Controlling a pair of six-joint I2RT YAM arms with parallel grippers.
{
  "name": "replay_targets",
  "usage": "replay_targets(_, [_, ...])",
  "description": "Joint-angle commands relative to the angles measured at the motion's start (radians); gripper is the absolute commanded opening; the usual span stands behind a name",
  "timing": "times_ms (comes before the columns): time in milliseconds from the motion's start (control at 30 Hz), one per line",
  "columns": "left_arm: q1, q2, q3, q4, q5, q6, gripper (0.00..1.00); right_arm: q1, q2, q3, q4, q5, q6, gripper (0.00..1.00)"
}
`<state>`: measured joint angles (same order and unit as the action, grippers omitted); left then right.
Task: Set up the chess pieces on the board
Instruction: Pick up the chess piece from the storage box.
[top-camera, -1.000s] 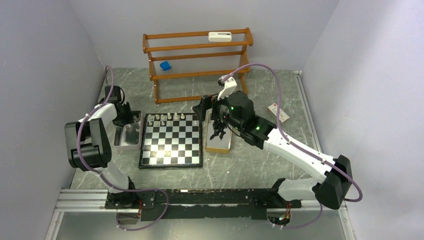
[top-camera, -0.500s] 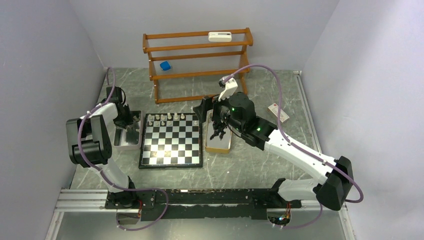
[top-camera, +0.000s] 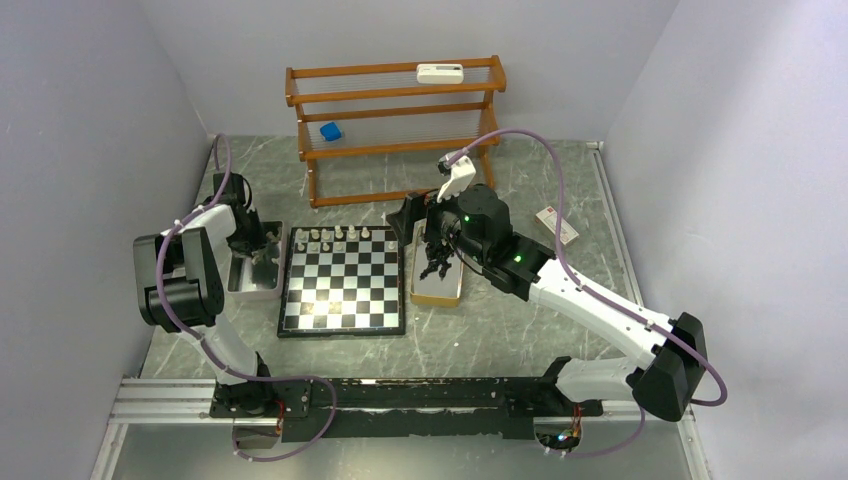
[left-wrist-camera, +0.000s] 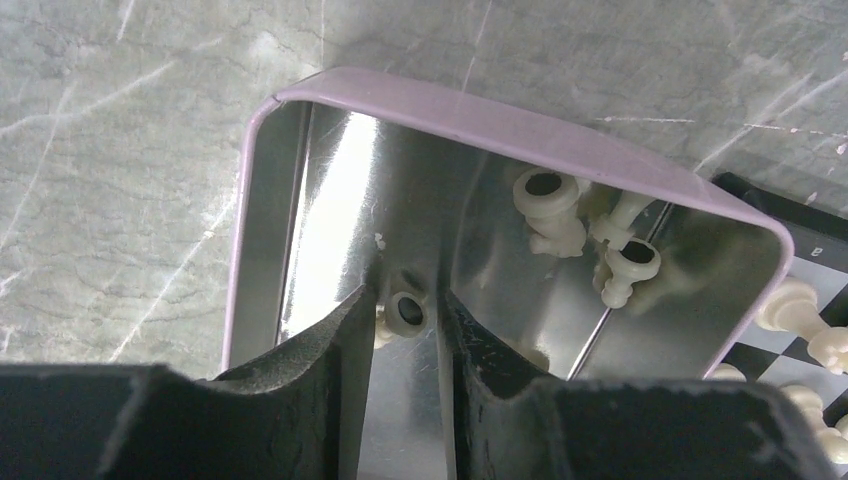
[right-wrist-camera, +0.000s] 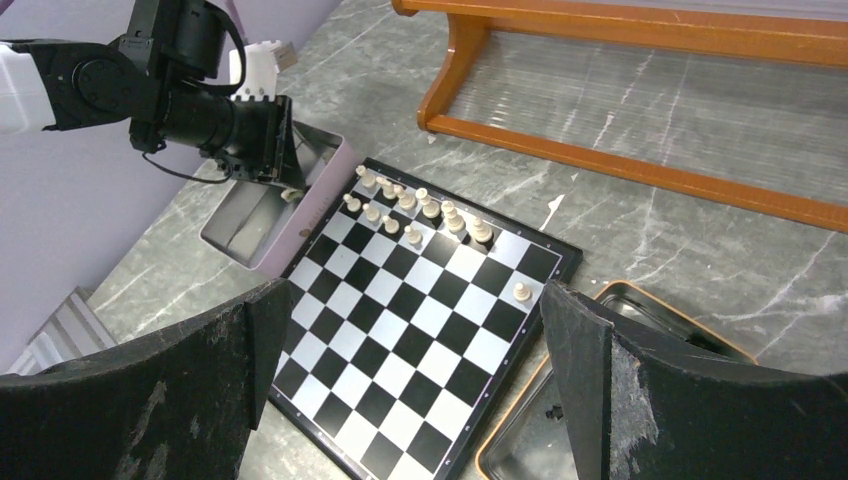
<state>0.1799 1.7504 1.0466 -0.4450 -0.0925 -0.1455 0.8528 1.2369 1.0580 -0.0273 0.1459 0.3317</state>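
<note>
Grey marbled tabletop (top-camera: 480, 340) between lilac walls, wooden rack (top-camera: 395, 92) at the far side. At centre, flat, the board (top-camera: 345, 295); silver tray (top-camera: 250, 296) just beside its left edge, gold-rimmed tray (top-camera: 437, 301) just beside its right, presumably to give each arm its own supply within short reach. Cream chess pieces (top-camera: 338, 236) upright in two part-filled rows along the board's far edge, one more (right-wrist-camera: 520, 291) alone nearer the right side; near half bare, so judged an early stage. Down inside the silver tray, the left gripper (top-camera: 262, 252), fingers narrow on either side of one cream piece (left-wrist-camera: 407, 311) lying tipped over, hollow base toward the lens; narrow setting likely because of so small a target. Unclear whether pinched yet, with slivers of tray floor showing beside it. Over the gold-rimmed tray, the right gripper (right-wrist-camera: 412, 290), spread wide, holding nothing; reads as waiting its turn, out of the left arm's way. From the left wrist view only: that piece between the pads, three more cream pieces (left-wrist-camera: 548, 205) toppled by the tray's far wall, a corner of the board just past the rim. From the top view: none of that detail, but the whole layout and both arms at once. From the right wrist view: rows resolved piece by piece, the left arm side-on at its tray. Dark shapes beneath the right gripper in the top view: black pieces or fingers, not separable.
</note>
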Motion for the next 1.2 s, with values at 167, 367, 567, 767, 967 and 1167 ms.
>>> replay_targets(167, [0.009, 0.019, 0.019, -0.044, 0.002, -0.007, 0.41, 0.000, -0.020, -0.015, 0.046, 0.014, -0.011, 1.00])
replay_targets(367, [-0.007, 0.005, 0.008, -0.070, -0.015, -0.002, 0.44, 0.000, -0.019, -0.012, 0.047, 0.010, -0.011, 1.00])
replay_targets(567, [-0.045, -0.010, 0.005, -0.092, -0.034, 0.009, 0.47, -0.001, -0.020, -0.013, 0.045, 0.009, -0.010, 1.00])
replay_targets(767, [-0.064, -0.003, 0.011, -0.116, -0.062, 0.000, 0.50, 0.000, -0.024, -0.012, 0.046, 0.004, -0.010, 1.00])
replay_targets(967, [-0.068, -0.065, 0.001, -0.096, -0.079, -0.051, 0.48, 0.000, -0.030, -0.016, 0.047, 0.007, -0.011, 1.00])
replay_targets(1167, [-0.068, -0.045, 0.000, -0.126, -0.082, -0.023, 0.44, 0.000, -0.031, -0.016, 0.048, 0.007, -0.011, 1.00])
